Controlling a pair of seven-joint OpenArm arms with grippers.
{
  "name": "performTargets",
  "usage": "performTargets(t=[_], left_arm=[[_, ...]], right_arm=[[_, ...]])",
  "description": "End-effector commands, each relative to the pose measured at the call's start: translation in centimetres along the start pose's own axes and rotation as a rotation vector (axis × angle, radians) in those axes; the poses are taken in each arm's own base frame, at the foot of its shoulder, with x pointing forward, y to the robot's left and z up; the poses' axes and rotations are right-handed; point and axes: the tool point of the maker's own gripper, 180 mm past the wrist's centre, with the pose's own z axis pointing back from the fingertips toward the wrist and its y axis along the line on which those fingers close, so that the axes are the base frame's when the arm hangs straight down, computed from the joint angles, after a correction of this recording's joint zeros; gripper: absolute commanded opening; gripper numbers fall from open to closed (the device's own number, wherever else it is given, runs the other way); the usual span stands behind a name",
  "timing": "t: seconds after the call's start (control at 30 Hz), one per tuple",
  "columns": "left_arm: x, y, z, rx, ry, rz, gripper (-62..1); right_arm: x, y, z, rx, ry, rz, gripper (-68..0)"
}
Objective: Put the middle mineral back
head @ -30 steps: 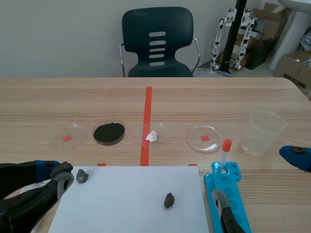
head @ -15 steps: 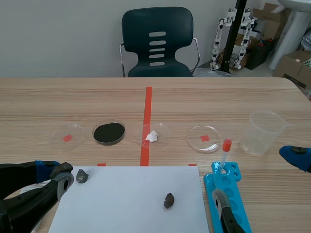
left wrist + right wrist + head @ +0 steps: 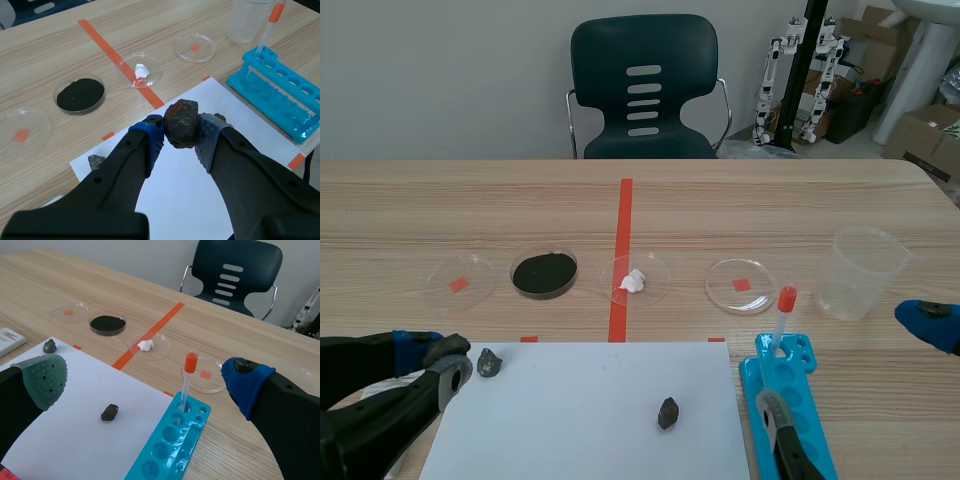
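Wood-grain table (image 3: 820, 200) with an empty chair behind it carries a white sheet (image 3: 580, 400) at its near edge. In the scene view a grey stone (image 3: 489, 362) sits at the sheet's far left corner and a dark stone (image 3: 667, 412) lies right of the sheet's middle. The left gripper (image 3: 440, 360) hangs just beside the grey stone, at the sheet's left edge; what it carries cannot be made out from here. The left wrist view settles it: the jaws are closed on a reddish-brown mineral (image 3: 182, 123), pinched between the blue and grey pads and held clear above the sheet. The grey stone shows beside the blue finger, and the dark one just peeks out past the grey pad. So the bare stretch between the two stones — likely the middle spot — lies under and a little ahead of the load, inward from the left edge. In the right wrist view the right gripper (image 3: 145, 379) stands wide open and empty near a blue rack (image 3: 172, 440) by the sheet's right edge. It is the farther arm and plays no part.
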Motion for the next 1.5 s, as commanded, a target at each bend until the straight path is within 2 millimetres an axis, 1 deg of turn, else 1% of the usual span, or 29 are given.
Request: performTargets(t=[0.0, 0.2, 0.3, 0.43, 0.67, 0.8, 0.9, 1.17, 1.47], left_arm=[[1.4, -0.4, -0.8, -0.020, -0.041, -0.004, -53.9], [1.3, -0.4, -3.0, -0.050, 0.008, -0.042, -53.9], [1.3, -0.9, -4.3, -0.080, 0.011, -0.047, -53.9], [0.6, -1.2, -6.3, -0.111, 0.006, -0.035, -53.9], [-1.4, -0.3, -9.9, -0.075, 0.023, 0.006, -53.9], [-2.3, 1.4, -11.7, -0.006, 0.031, 0.051, -53.9], [-3.4, 2.2, -12.6, 0.023, 0.057, 0.074, -53.9], [-6.8, 2.4, -13.7, 0.026, 0.167, 0.106, -53.9], [-10.1, 1.7, -13.4, 0.013, 0.263, 0.123, -53.4]], right_arm=[[0.6, 0.0, -0.1, 0.004, -0.025, -0.003, -2.0], [0.6, 0.0, -0.1, 0.004, -0.025, -0.003, -2.0], [0.6, 0.0, -0.1, 0.004, -0.025, -0.003, -2.0], [0.6, 0.0, -0.1, 0.004, -0.025, -0.003, -2.0], [0.6, 0.0, -0.1, 0.004, -0.025, -0.003, -2.0], [0.6, 0.0, -0.1, 0.004, -0.025, -0.003, -2.0], [0.6, 0.0, -0.1, 0.004, -0.025, -0.003, -2.0], [0.6, 0.0, -0.1, 0.004, -0.025, -0.003, -2.0], [0.6, 0.0, -0.1, 0.004, -0.025, -0.003, -2.0]])
